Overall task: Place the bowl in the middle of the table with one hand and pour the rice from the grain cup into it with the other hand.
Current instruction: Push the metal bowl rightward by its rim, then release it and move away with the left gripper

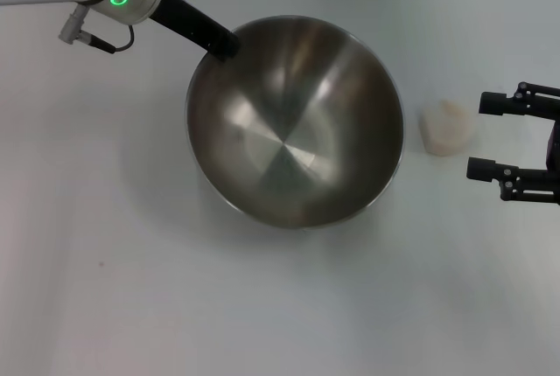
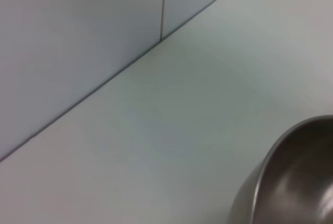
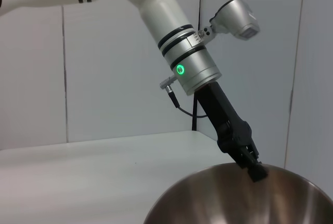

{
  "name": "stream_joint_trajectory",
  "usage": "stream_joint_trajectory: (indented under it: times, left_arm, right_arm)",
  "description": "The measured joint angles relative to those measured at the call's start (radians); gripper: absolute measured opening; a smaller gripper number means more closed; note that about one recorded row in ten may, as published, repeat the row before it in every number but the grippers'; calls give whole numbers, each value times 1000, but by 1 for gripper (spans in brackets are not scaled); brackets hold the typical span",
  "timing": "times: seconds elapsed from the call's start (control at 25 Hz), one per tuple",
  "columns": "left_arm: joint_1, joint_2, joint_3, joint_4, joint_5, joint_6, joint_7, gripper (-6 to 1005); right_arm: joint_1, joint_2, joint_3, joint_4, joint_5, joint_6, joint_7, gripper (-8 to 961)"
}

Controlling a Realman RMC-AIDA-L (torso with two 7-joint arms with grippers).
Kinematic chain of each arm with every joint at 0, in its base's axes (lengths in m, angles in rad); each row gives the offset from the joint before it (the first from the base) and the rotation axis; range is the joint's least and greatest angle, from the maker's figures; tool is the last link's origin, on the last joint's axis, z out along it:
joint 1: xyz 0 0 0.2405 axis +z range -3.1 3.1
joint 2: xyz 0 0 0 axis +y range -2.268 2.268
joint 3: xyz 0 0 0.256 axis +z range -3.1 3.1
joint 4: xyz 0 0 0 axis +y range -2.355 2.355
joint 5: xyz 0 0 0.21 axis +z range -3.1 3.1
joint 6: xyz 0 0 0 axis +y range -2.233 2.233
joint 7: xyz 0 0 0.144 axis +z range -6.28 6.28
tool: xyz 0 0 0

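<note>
Bowl (image 1: 295, 122) resting near the middle of the table (image 1: 114, 288), slightly tilted, shiny inside facing up, nothing in it. Left gripper (image 1: 220, 46) reaching in from the far left corner, tip set on the bowl's far-left rim; fingers clamped narrow on that rim, one side inside, one outside as far as can be made out. Same grip seen from the right wrist view: dark fingers (image 3: 256, 171) pinching the rim edge of the bowl (image 3: 244, 198), arm slanting down from above.

Left wrist view: only a curved stretch of the bowl (image 2: 296, 182) wall and rim against bare table (image 2: 171, 120); own fingers out of sight there.

Grain cup (image 1: 448, 127) standing upright on the table just right of the bowl, apart from it, holding a pale heap of rice (image 1: 446, 131). Cup walls barely visible.

Right gripper (image 1: 490, 135) at the right edge, fingers spread wide, tips pointing toward the cup. Cup lying just ahead of the fingertips, in line with the gap, not between the fingers, not touched.
</note>
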Motion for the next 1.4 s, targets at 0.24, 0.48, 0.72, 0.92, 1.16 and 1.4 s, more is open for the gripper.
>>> stream_joint_trajectory:
  times: [0.24, 0.48, 0.72, 0.92, 1.16, 1.4]
  left_arm:
    - [-2, -1, 3, -46, -22, -20, 44, 120]
    - [-1, -2, 11, -73, -30, -68, 78, 134]
    - [7, -1, 16, -78, -30, -110, 112, 149]
    - [23, -2, 37, -74, -34, -163, 116, 313]
    - [86, -1, 87, 40, -48, -241, 83, 576]
    - [117, 13, -56, 99, -219, -181, 81, 619]
  right_arm:
    - [0, 1, -1, 0, 0, 0, 0, 762]
    - [1, 0, -2, 0, 0, 0, 0, 763]
    - [1, 0, -1, -2, 0, 0, 0, 763]
    - [-1, 0, 1, -1, 0, 0, 0, 763]
    - [-6, 0, 1, -1, 1, 0, 0, 763]
    - [-5, 0, -1, -8, 2, 0, 0, 762]
